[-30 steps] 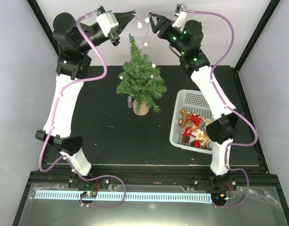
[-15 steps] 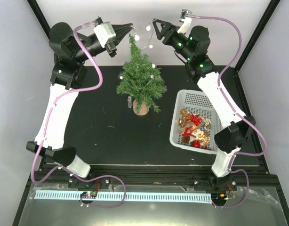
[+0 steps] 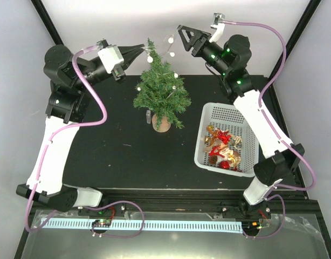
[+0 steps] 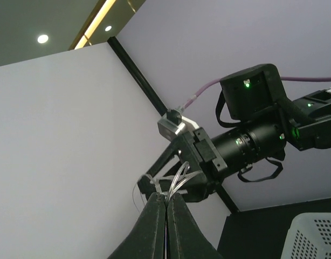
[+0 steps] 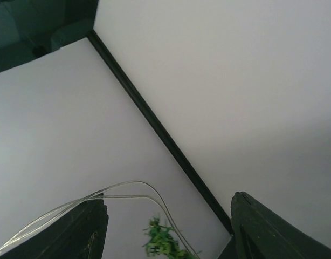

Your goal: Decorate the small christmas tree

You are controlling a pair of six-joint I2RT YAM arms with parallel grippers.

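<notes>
The small christmas tree (image 3: 161, 91) stands upright in its brown pot (image 3: 161, 124) on the black mat. A clear string of white bulbs (image 3: 170, 39) drapes over its top and upper branches. My left gripper (image 3: 143, 48) is just left of the tree tip, shut on the string's clear wire (image 4: 190, 175), which loops out above the closed jaws (image 4: 166, 198). My right gripper (image 3: 183, 39) is open, up right of the tree tip. In the right wrist view the wire (image 5: 128, 186) runs from the left finger across the open gap (image 5: 168, 199), above the tree tip (image 5: 165, 245).
A white basket (image 3: 208, 116) with red and gold ornaments (image 3: 222, 148) sits right of the tree. White walls and black frame posts close in the back and sides.
My left gripper has moved down and left with the wire, to just beside the tree tip. My right gripper has shifted slightly right and stays open.
</notes>
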